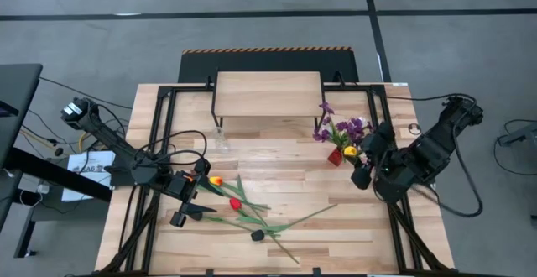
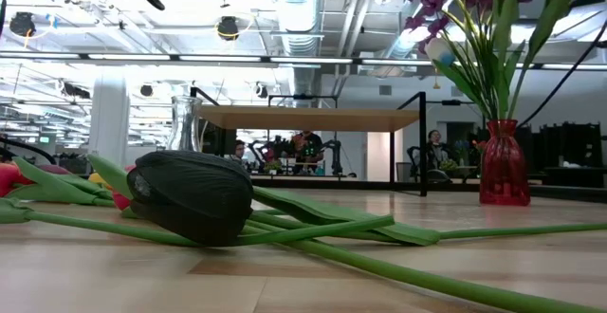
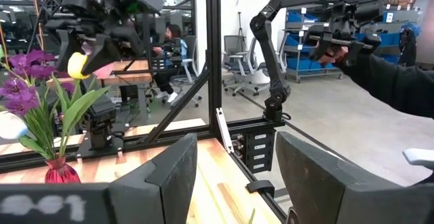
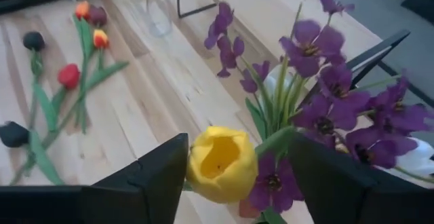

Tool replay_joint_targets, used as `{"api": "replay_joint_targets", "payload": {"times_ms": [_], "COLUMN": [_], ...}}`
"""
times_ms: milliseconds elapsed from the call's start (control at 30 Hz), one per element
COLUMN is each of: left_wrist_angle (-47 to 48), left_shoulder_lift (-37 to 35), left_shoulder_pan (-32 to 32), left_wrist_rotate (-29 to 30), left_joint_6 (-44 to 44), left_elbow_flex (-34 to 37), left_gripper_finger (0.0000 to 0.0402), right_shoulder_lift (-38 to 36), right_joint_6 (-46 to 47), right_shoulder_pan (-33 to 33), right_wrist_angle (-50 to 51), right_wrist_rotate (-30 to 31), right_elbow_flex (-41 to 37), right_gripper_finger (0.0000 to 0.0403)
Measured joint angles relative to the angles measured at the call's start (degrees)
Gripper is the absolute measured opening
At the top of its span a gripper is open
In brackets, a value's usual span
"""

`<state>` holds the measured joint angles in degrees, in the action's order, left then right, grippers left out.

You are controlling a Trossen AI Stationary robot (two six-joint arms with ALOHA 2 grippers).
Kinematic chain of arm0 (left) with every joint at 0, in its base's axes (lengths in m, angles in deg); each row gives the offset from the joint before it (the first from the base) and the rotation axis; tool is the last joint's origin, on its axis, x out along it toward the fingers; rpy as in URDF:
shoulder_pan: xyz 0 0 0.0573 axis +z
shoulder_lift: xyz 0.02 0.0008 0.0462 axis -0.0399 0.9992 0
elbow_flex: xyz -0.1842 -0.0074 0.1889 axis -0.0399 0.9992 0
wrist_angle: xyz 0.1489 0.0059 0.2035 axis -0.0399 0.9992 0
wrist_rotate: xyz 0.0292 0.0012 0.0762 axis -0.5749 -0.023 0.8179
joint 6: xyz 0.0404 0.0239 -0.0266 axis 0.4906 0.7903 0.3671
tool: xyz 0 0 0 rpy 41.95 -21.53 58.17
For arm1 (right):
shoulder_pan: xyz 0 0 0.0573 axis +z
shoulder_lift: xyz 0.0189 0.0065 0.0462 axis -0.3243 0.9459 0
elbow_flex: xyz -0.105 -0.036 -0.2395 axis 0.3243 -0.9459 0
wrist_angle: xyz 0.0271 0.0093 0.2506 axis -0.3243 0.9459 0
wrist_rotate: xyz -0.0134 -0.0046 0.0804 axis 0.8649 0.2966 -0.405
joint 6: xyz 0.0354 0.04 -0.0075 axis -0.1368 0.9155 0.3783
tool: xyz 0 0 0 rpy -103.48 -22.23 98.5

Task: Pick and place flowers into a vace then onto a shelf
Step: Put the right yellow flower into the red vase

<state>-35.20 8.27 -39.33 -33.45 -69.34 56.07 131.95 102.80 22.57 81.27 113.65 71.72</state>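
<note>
Right gripper (image 4: 234, 176), fingers spread around but not clamping the yellow flower (image 4: 221, 163) above the red vase (image 1: 336, 155) at table's three o'clock: withdrawing carelessly could snag it and topple the vase.

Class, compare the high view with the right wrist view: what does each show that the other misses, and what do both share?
Only the high view shows the whole shelf, the left pincer and the red vase.

Only the right wrist view shows, close up, the yellow flower between the open right pincer fingers, apparently just placed among the purple blossoms.

Both show the clear glass vase and the loose flowers on the table.
</note>
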Motion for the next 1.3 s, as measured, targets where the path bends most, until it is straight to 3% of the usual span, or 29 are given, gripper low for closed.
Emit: {"api": "replay_joint_targets", "payload": {"times_ms": [433,567,700,1033,1300], "left_wrist_angle": [0.1,0.2,0.4,0.4,0.4], "left_shoulder_lift": [0.0,0.0,0.0,0.0,0.0], "left_shoulder_pan": [0.0,0.0,0.0,0.0,0.0], "left_wrist_rotate": [0.0,0.0,0.0,0.0,0.0], "left_joint_6": [-0.2,-0.4,-0.5,-0.5,-0.9], "left_elbow_flex": [0.0,0.0,0.0,0.0,0.0], "left_gripper_finger": [0.0192,0.0192,0.0192,0.0192,0.0192], "right_shoulder_lift": [2.5,2.0,2.0,2.0,2.1], "right_joint_6": [0.0,1.4,0.9,-0.3,-5.4], "right_shoulder_pan": [0.1,0.1,0.2,0.5,0.8], "right_wrist_angle": [-0.1,-0.2,-0.4,-0.9,-1.1], "right_wrist_rotate": [-1.0,-1.1,-1.9,-2.6,-2.8], "right_elbow_flex": [-1.6,-1.6,-0.3,1.0,2.2], "right_gripper_finger": [0.0122,0.0108,0.0131,0.0267,0.0286]}}
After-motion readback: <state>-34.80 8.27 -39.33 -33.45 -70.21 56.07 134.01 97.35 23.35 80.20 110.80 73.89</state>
